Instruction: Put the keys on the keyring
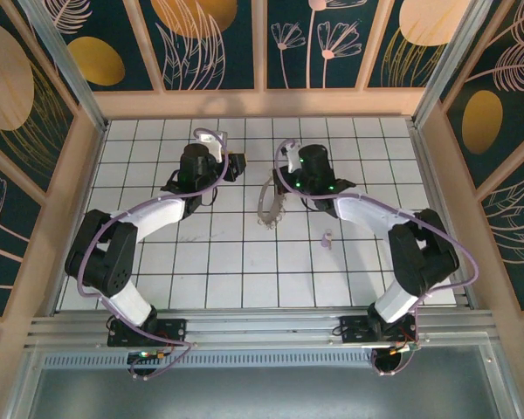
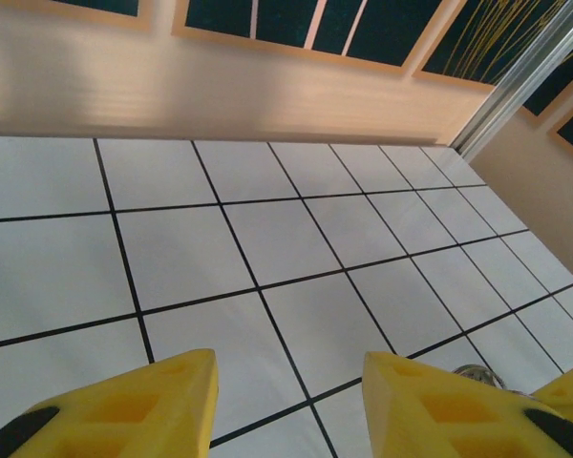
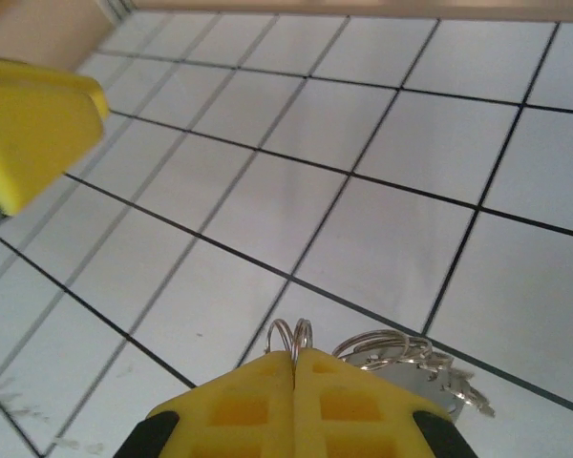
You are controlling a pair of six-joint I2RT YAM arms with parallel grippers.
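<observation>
Two grippers sit side by side over far half of tiled floor (image 1: 244, 262). R gripper (image 3: 294, 361) fully closed, pinching thin wire of keyring (image 1: 264, 212). Hoop tilts down from its tips toward base side, w/ cluster of silver rings (image 3: 387, 348) just right of the fingers. L gripper (image 2: 286, 370), just left of R, partly open, nothing btwn jaws, bare tile below. Small lilac key (image 1: 327, 238) flat on floor, base-ward and right of R gripper, apart from hoop.

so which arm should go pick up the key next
Left, probably. The right gripper is shut on the keyring, so it's busy. The left gripper is open and empty, though the key lies over on the right.
</observation>
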